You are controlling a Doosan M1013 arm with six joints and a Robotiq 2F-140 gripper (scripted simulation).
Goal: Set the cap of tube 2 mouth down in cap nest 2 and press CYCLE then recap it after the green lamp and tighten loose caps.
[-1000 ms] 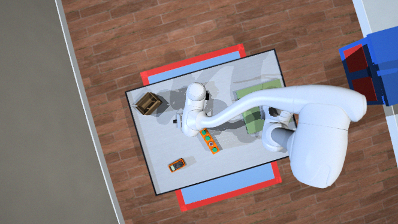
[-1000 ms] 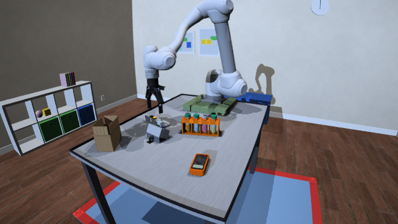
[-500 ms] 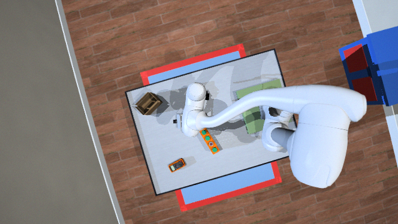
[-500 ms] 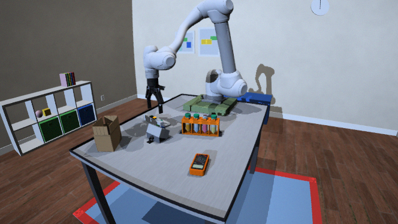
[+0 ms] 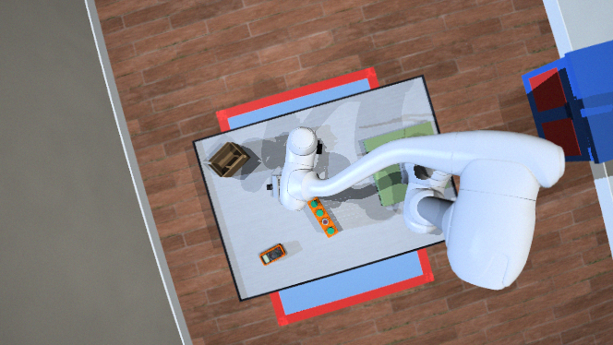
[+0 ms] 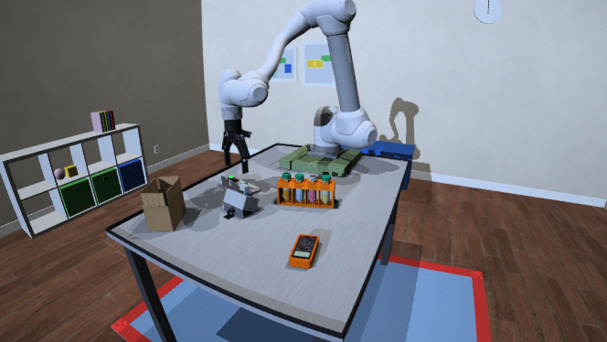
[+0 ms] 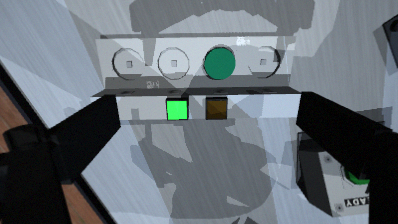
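Hovering released, the claw (image 7: 207, 130) sits above the green cap (image 7: 219, 63) nested in the cap tray (image 7: 195, 88).

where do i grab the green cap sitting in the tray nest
Take the green cap by its round side wall, coming straight down from above. It lies flat in its nest on the cap tray, so only the rim offers opposed faces. The gripper hangs open above the tray, holding nothing.

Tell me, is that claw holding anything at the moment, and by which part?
Nothing. The gripper hangs wide open above the cap tray, where the green cap lies in its nest, untouched.
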